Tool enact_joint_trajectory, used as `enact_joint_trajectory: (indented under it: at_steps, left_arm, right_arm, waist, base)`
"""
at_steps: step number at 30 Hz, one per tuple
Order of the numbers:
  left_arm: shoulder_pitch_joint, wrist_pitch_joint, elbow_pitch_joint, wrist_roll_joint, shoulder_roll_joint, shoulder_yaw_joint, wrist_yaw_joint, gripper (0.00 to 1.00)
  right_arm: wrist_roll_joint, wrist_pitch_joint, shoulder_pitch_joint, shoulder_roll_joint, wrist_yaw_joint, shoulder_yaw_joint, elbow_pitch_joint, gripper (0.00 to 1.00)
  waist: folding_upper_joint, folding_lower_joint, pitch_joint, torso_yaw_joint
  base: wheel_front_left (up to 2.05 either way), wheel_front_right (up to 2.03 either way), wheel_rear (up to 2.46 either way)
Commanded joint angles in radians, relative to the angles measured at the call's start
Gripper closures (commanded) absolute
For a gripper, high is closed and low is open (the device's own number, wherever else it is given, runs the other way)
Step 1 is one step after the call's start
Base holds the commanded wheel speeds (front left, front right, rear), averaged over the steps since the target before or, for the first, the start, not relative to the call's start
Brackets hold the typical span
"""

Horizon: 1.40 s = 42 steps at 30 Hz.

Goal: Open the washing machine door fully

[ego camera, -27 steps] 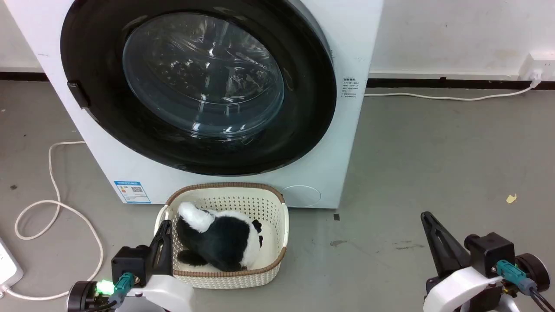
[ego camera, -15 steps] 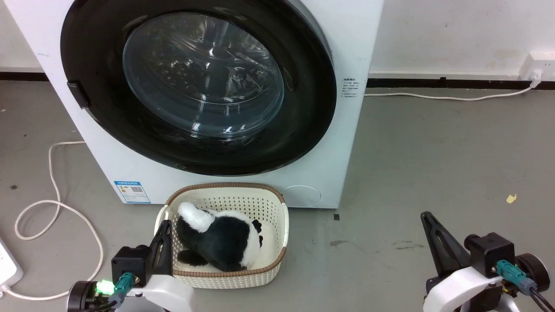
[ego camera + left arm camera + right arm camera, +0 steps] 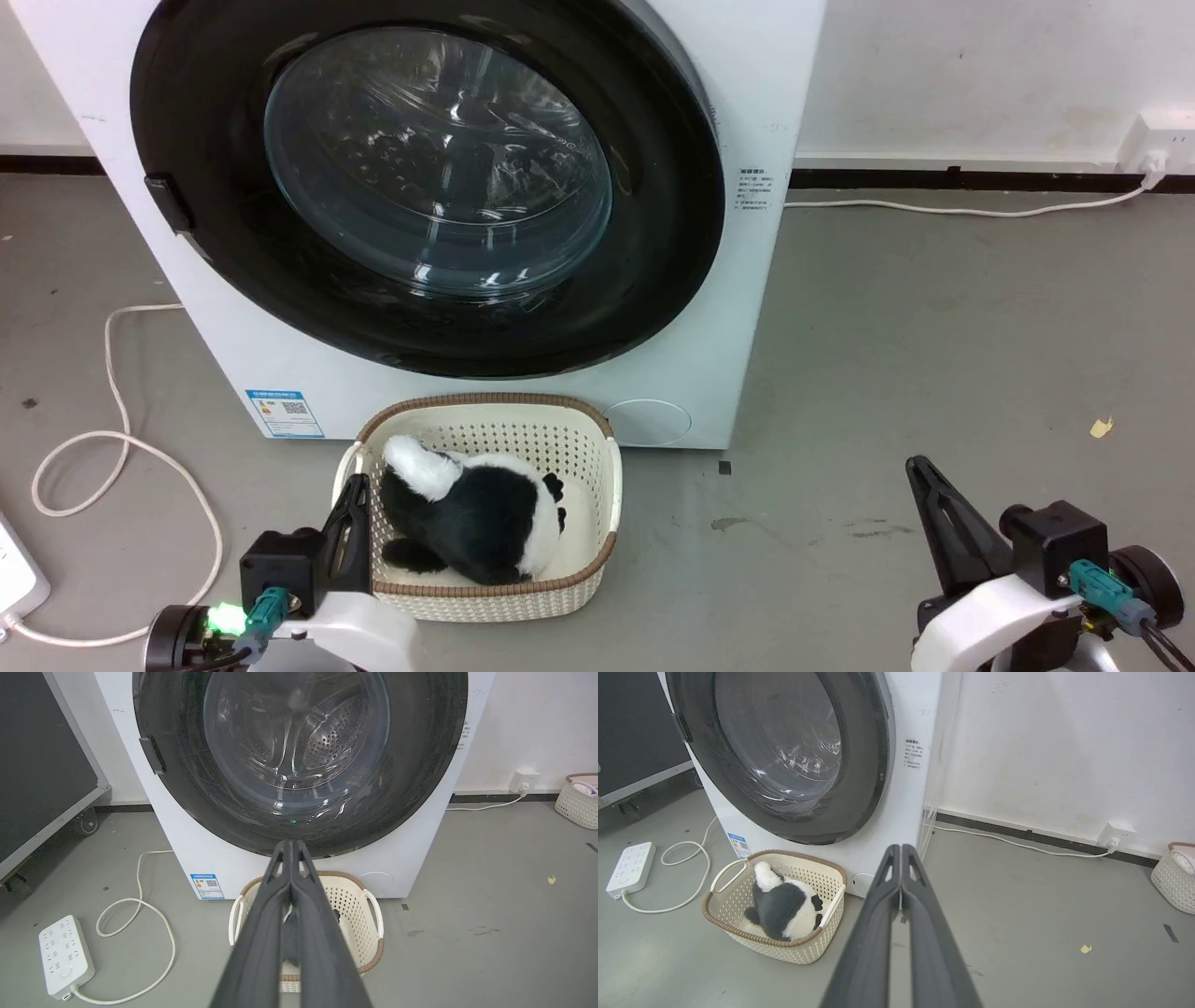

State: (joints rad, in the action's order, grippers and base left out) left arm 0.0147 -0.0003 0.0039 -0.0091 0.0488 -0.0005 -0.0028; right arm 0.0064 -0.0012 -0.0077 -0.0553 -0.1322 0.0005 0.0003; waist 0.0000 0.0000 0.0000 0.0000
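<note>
Basket (image 3: 519, 437) with plush panda (image 3: 476, 527) just before washing machine door (image 3: 431, 182)

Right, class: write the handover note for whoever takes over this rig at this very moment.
Left gripper: shut, empty, low near the basket.
Right gripper: shut, empty, over the floor right of the washing machine.
Washing machine door: closed flat against the machine; neither gripper touches it.
Done: nothing yet.
Left to do: reach the door and swing it fully open; mind the basket with the plush toy just in front.
</note>
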Motion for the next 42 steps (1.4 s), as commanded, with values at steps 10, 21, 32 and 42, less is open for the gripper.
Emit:
enact_joint_trajectory:
  at_steps: [10,21,32,42]
  left_arm:
    - [-0.015,0.000,-0.004,0.009,0.001,0.000,0.003,1.00]
    - [-0.015,0.000,-0.004,0.009,0.001,0.000,0.003,1.00]
    - [0.001,-0.008,0.001,-0.001,0.000,-0.002,0.003,0.00]
    - [0.003,-0.029,0.002,-0.005,0.000,-0.010,0.012,0.00]
  right_arm:
    - [-0.006,0.001,0.008,0.005,0.002,0.000,0.000,1.00]
    - [-0.006,0.001,0.008,0.005,0.002,0.000,0.000,1.00]
    - [0.005,-0.009,0.001,0.000,0.000,-0.005,0.003,0.00]
    - [0.004,-0.029,0.004,0.000,0.000,-0.011,0.003,0.00]
  waist:
    - [0.0000,0.0000,0.000,0.000]
    - [0.0000,0.0000,0.000,0.000]
    - [0.0000,0.0000,0.001,0.000]
    - [0.0000,0.0000,0.005,0.006]
  base:
    - [0.00,0.00,0.00]
    - [0.00,0.00,0.00]
    - [0.00,0.00,0.00]
    - [0.00,0.00,0.00]
